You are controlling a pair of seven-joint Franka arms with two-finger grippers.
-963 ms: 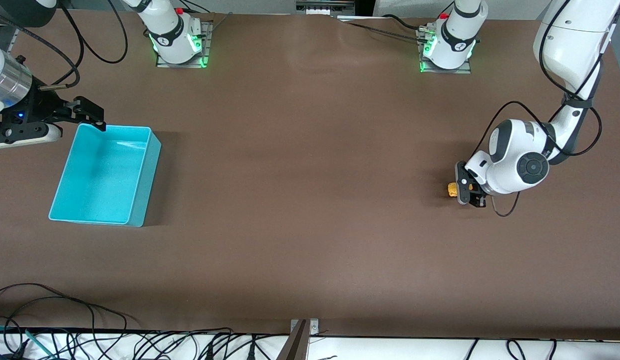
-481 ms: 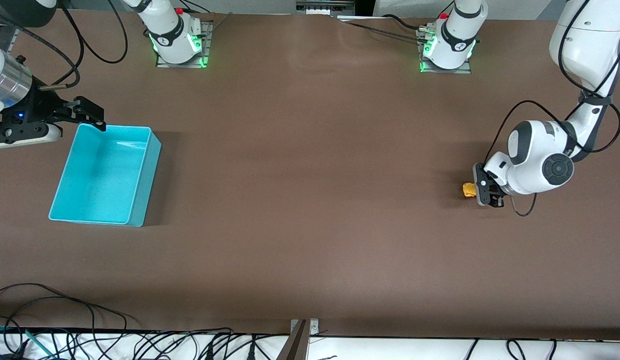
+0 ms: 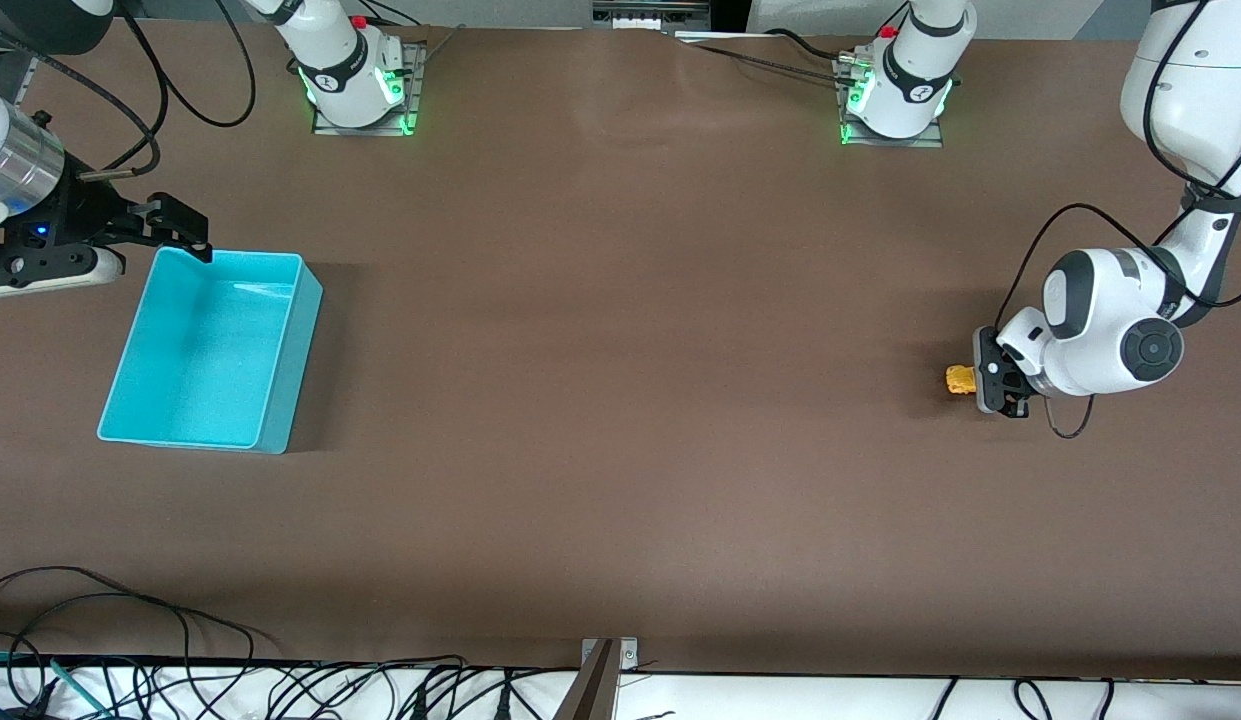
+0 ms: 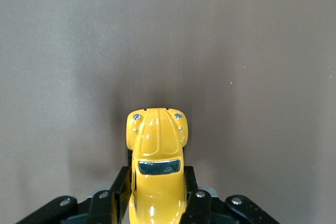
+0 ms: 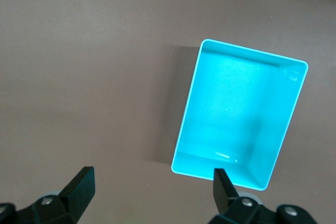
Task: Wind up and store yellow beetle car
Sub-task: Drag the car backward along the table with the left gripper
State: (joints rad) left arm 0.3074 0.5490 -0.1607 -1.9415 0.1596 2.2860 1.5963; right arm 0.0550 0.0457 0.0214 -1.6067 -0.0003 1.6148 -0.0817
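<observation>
The yellow beetle car (image 3: 960, 379) is at the left arm's end of the table, low at the brown surface. My left gripper (image 3: 980, 381) is shut on its rear sides. In the left wrist view the car (image 4: 156, 145) points away from the hand, its nose out past the black fingers (image 4: 119, 188) of the left gripper (image 4: 156, 184). The turquoise bin (image 3: 208, 350) stands empty at the right arm's end. My right gripper (image 3: 183, 231) waits open over the table beside the bin's corner. The right wrist view shows the bin (image 5: 239, 108) and the right gripper (image 5: 152, 179) with its fingers wide apart.
Both arm bases (image 3: 355, 75) (image 3: 900, 85) with green lights stand along the table edge farthest from the front camera. Loose black cables (image 3: 130, 620) and a metal bracket (image 3: 605, 665) lie at the nearest edge.
My left gripper has slid toward the left arm's end of the table with the yellow car in it. The right arm and the bin have not moved.
</observation>
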